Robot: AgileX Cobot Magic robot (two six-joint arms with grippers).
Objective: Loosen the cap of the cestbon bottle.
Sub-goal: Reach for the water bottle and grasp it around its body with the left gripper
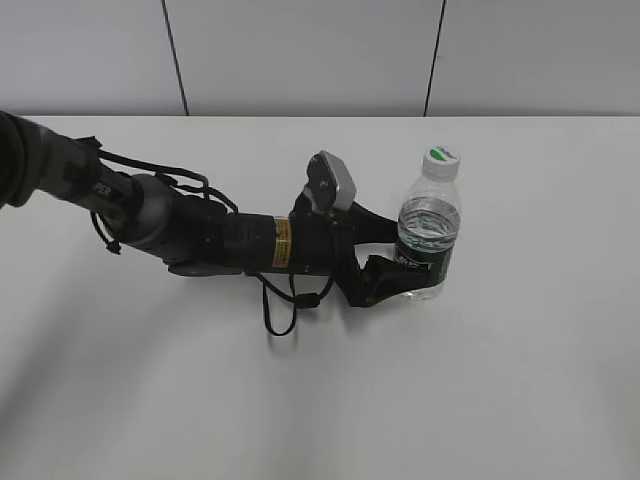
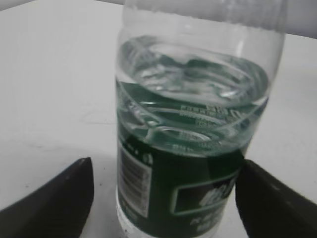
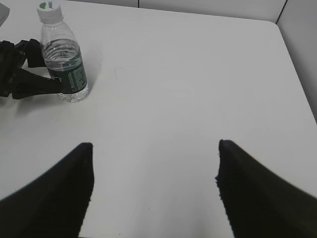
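Note:
The cestbon bottle (image 1: 430,232) stands upright on the white table, clear and ribbed, with a dark green label round its lower half. Its white cap (image 1: 440,157) with the green mark sits on top. My left gripper (image 1: 400,258) is open, with one finger on each side of the labelled part. In the left wrist view the bottle (image 2: 188,148) fills the space between the fingers (image 2: 163,183); the left finger stands apart from it, the right finger is at its side. My right gripper (image 3: 156,163) is open and empty, far from the bottle (image 3: 64,64) and its cap (image 3: 48,8).
The white table (image 1: 500,400) carries nothing else. A grey panelled wall stands behind it. The left arm (image 1: 200,235) lies across the left and middle of the table. The table's far right corner shows in the right wrist view (image 3: 275,25).

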